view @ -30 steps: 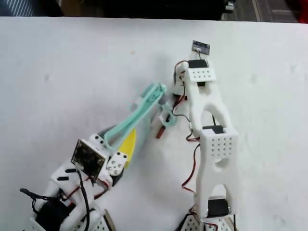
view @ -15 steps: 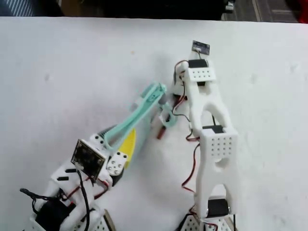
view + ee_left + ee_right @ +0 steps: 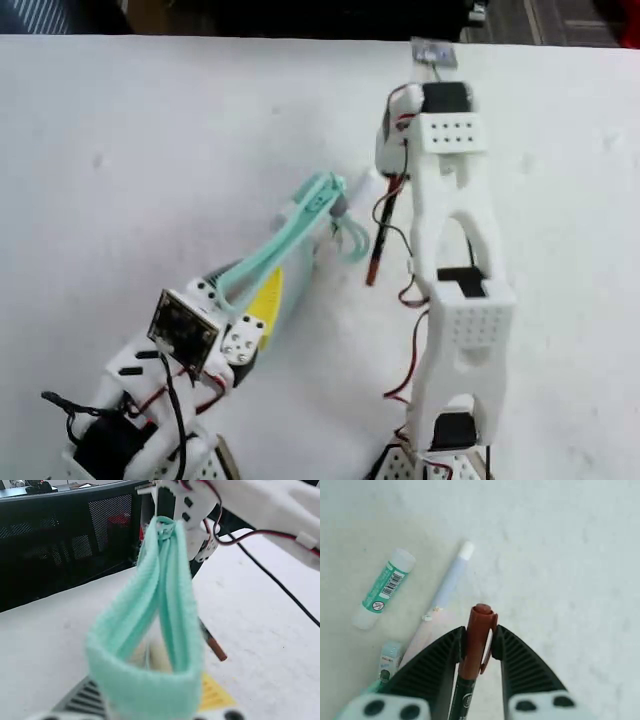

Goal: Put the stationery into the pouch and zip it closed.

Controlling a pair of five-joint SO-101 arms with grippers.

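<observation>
A mint green pouch (image 3: 285, 240) lies slanted across the table, its near end held by my left gripper (image 3: 245, 312), which is shut on it. In the left wrist view the pouch (image 3: 160, 610) rises from the camera with its zip slit narrowly parted. My right gripper (image 3: 479, 632) is shut on a red-brown pen (image 3: 475, 640). In the high view that pen (image 3: 377, 250) hangs just right of the pouch's far end. On the table below the right gripper lie a green-and-white glue stick (image 3: 382, 587) and a pale pen (image 3: 447, 582).
A small tube-like item (image 3: 387, 661) lies near the glue stick. A yellow patch (image 3: 266, 298) shows beside the pouch near my left gripper. The right arm's red and black cables (image 3: 405, 290) hang close to the pen. A dark edge borders the table's far side.
My right arm has swung away toward the table's far side, carrying the pen from beside the pouch's end to its right. The left arm and pouch have kept still.
</observation>
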